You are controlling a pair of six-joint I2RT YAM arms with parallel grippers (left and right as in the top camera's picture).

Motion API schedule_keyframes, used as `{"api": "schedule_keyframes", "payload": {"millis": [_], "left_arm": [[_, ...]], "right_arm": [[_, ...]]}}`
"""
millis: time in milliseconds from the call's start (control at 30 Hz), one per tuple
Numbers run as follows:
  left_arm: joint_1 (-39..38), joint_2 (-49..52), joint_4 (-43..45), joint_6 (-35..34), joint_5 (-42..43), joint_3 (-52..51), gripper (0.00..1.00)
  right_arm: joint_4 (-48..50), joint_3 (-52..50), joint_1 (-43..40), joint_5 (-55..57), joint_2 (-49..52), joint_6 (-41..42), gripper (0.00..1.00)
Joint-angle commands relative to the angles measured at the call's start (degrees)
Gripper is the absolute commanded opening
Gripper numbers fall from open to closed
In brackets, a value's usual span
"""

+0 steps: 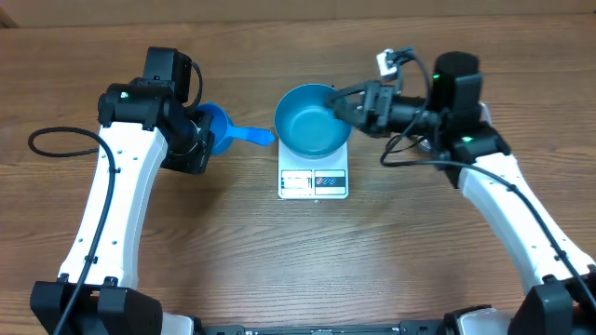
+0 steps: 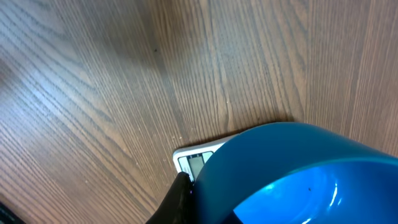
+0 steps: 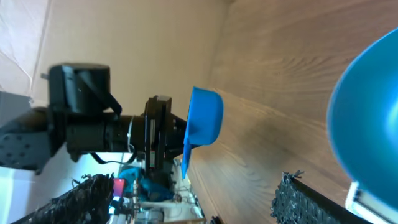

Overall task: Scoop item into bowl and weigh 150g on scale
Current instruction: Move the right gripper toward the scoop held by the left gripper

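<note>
Wood counter (image 1: 410, 256). Overhead: L arm (image 1: 116, 205) rises from near edge, wrist bent inward. Left tool (image 1: 201, 141) clenched on blue scoop (image 1: 222, 127), handle pointing toward bowl (image 1: 312, 126). Bowl sits on scale (image 1: 314, 182), mid-counter. R arm (image 1: 521, 209) has elbow out, forearm reaching in. Right tool (image 1: 352, 104) at bowl's R rim, jaws apart, closing.
L wrist: scale (image 2: 194, 163) corner w/ blue shell over it; scoop or bowl, can't tell.
R wrist: bowl (image 3: 367, 118) at R edge, scoop (image 3: 205, 118) in left tool across counter, two padded fingers (image 3: 311, 202) low in frame.
</note>
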Motion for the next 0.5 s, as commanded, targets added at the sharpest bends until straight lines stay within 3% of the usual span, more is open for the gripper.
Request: {"api": "schedule_keyframes", "payload": {"millis": [0,467], "left_arm": [[-0.4,-0.9,-0.7,-1.6,1.2,1.1,0.04],[-2.6,-0.9,-1.8,-1.6,2.7,1.1,0.04]], "right_arm": [[-0.8,1.4,5.8,9.1,-0.3,1.0,0.82],[-2.1,1.4,18.3,25.0,-0.3,2.6,0.64]]}}
